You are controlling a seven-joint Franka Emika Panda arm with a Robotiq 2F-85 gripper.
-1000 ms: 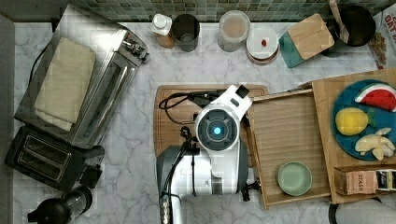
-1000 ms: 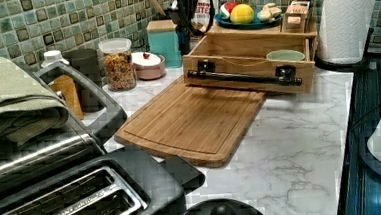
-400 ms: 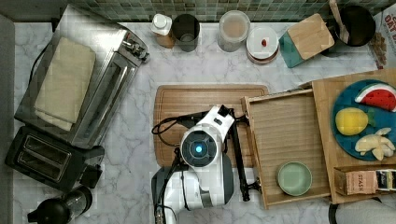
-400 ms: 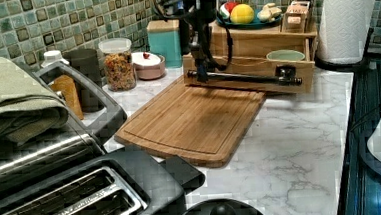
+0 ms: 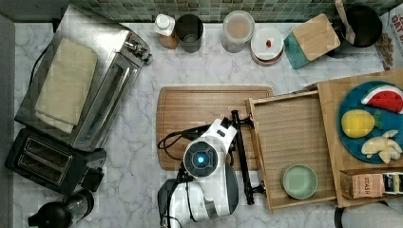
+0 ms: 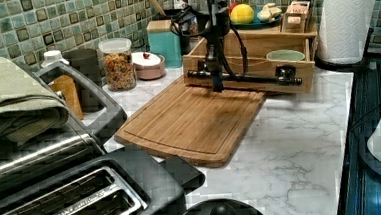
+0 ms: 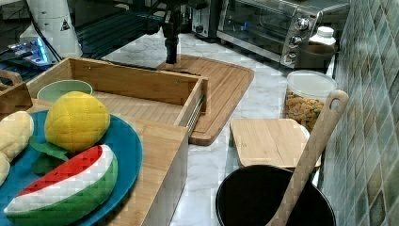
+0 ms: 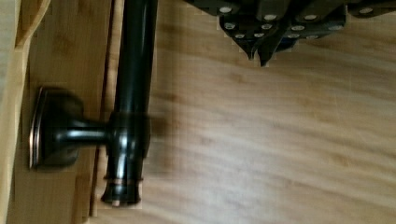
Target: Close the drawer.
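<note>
The drawer is pulled out from the cabinet, and its long black bar handle faces the cutting board. A green bowl sits in the drawer's near corner. My arm hangs over the cutting board. My gripper points straight down just in front of the handle, low over the board. In the wrist view the gripper is shut and holds nothing. It stands beside the handle, apart from it. In the right view the gripper shows behind the drawer's front wall.
The cabinet top carries a blue fruit plate and a tea box. Jars, a teal box and a black pot line the back wall. A toaster oven and a toaster stand at the top view's left.
My arm has moved away from the back wall along the drawer front, and the gripper has come down to handle height over the cutting board. The drawer has not moved.
</note>
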